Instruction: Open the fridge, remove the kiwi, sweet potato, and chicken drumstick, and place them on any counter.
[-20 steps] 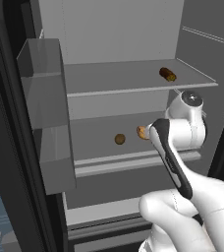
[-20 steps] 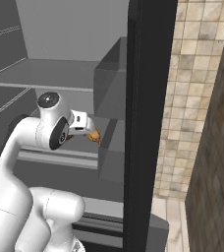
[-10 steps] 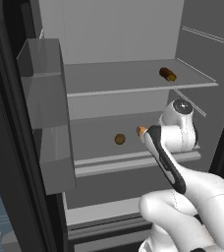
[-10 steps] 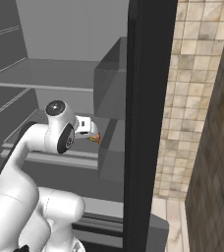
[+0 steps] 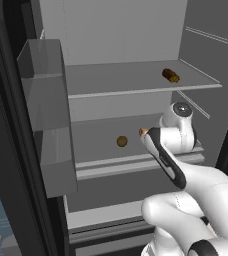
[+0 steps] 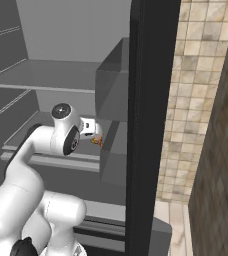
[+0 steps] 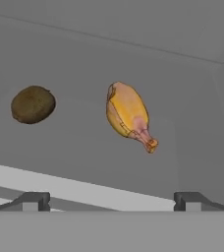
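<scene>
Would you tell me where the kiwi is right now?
The kiwi lies on the fridge's middle shelf, left of the drumstick in the hand view.

Bare grey shelf floor is lying between the wide-open gripper (image 7: 109, 201) and the golden, bone-tipped chicken drumstick (image 7: 128, 115), leaving a straight way in. The round olive-brown kiwi (image 7: 33, 104) is sitting well apart to its side. The grey shelf's raised front lip (image 7: 84, 189) is crossing low before the fingertips (image 7: 33, 201).
</scene>
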